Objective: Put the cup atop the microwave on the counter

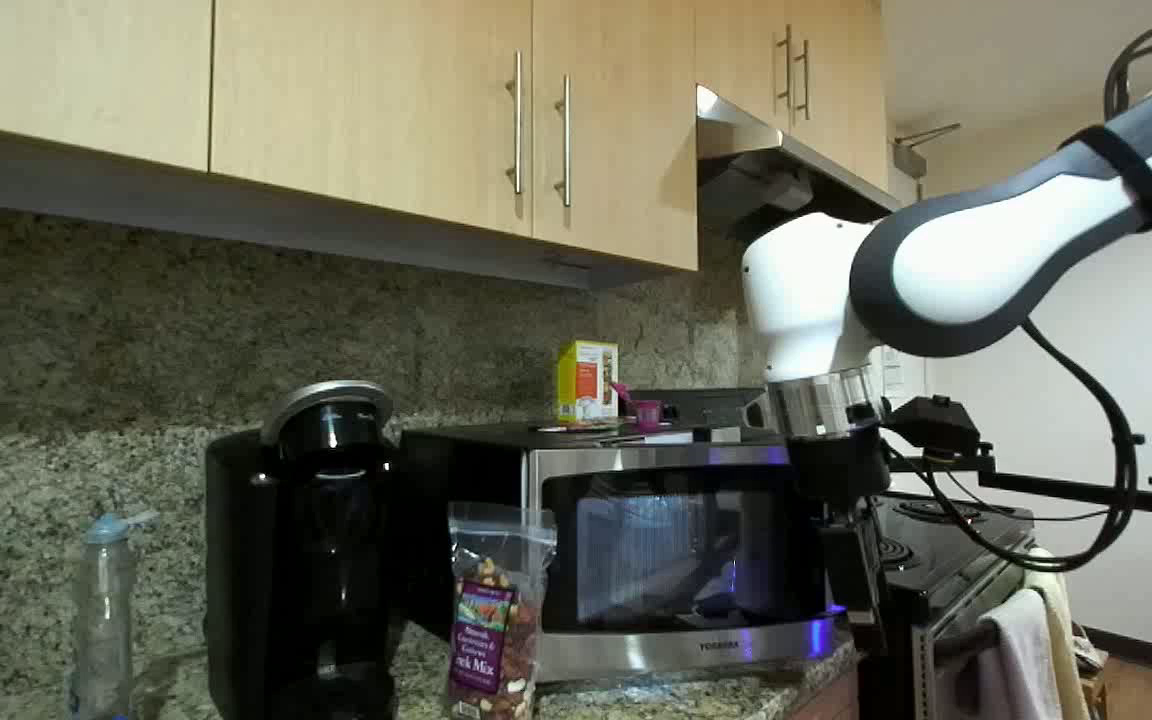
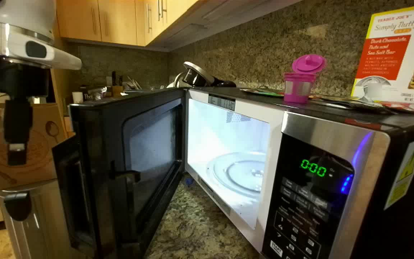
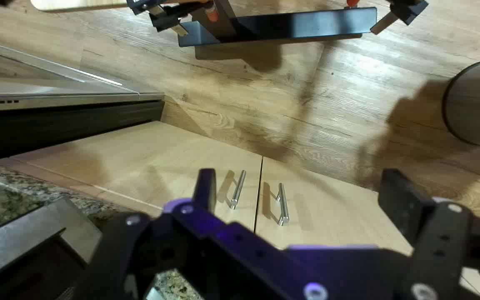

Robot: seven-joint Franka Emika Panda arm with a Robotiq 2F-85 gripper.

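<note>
Microwave, cut off below in an exterior view, bears the cup.

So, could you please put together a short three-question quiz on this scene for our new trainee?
1. True or false: the microwave has its door open.
2. Choose one. Where does the pink cup stand? A, on the glass turntable; B, on top of the microwave; C, on the coffee maker.
3. Fill in: the fingers, spread apart in the wrist view, hold ____.

Key: 1, true; 2, B; 3, nothing.
</note>
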